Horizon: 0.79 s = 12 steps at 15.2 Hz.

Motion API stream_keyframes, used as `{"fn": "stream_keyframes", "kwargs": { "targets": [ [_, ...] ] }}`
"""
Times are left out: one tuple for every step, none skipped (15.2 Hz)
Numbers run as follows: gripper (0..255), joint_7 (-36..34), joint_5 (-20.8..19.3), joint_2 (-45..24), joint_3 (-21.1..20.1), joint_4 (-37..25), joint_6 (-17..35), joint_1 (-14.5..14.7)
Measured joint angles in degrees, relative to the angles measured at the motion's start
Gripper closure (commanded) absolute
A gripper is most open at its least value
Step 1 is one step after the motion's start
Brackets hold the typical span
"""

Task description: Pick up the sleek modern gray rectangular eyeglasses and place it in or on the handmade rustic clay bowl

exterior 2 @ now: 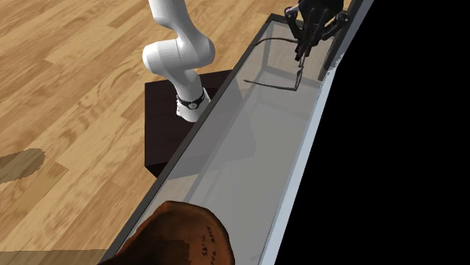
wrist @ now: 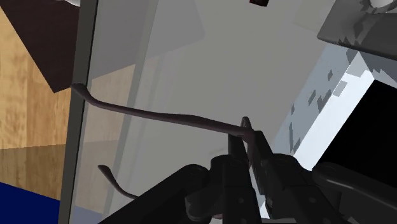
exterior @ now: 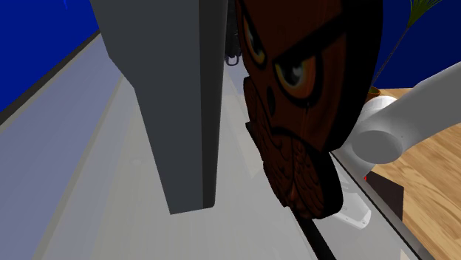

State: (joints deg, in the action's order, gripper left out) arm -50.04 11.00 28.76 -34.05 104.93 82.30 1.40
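My black gripper point(exterior 2: 302, 54) is shut on the thin dark grey eyeglasses point(exterior 2: 299, 74) at the top right of the second exterior view, over the far end of a long grey counter point(exterior 2: 248, 166). In the wrist view the fingertips point(wrist: 245, 130) pinch the glasses' frame at the gripper point(wrist: 250, 139). One temple arm point(wrist: 153, 116) stretches away towards the counter's edge, and the other point(wrist: 112, 178) curves below it. The brown clay bowl point(exterior 2: 181, 235) sits at the counter's near end, far from the gripper. A dark brown round thing painted with a face point(exterior: 303, 89), probably the same bowl, looms close in the shoulder view.
The counter is narrow, with a raised light edge point(exterior 2: 301, 158) beside a black area point(exterior 2: 407, 150). A grey pillar point(exterior: 177, 96) blocks the middle of the shoulder view. The white arm point(exterior 2: 179, 53) rises from its dark stand point(exterior 2: 167, 128) on the wooden floor point(exterior 2: 68, 90).
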Motion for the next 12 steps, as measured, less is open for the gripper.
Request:
{"fn": "stream_keyframes", "kwargs": {
  "targets": [
    [255,-0.07,-0.15,-0.33,0.01,-1.05,-0.75,-0.11],
    [255,-0.07,-0.21,-0.37,0.16,-1.9,-1.58,-0.13],
    [255,-0.3,-0.42,-0.96,-0.01,-3.23,-2.34,-0.3],
    [255,-0.4,-0.64,-1.46,-0.07,-4.46,-3.11,-0.45],
    [255,-0.59,-0.83,-1.97,-0.21,-5.62,-3.8,-0.59],
    [255,-0.76,-1.08,-2.59,-0.34,-7.04,-4.64,-0.77],
    [255,-0.92,-1.31,-3.17,-0.47,-8.4,-5.48,-0.93],
    [255,-0.94,-1.35,-3.25,-0.43,-8.85,-5.86,-0.96],
    [255,-0.47,-1.58,-3.46,-0.09,-9.15,-6.03,-1.11],
    [255,0.41,-1.99,-3.85,0.5,-9.22,-5.84,-1.4],
    [255,1.9,-2.34,-3.77,1.67,-8.48,-5.33,-1.67],
    [255,2.9,-2.92,-4.55,2.28,-9.12,-5.36,-2.09]
  ]
}}
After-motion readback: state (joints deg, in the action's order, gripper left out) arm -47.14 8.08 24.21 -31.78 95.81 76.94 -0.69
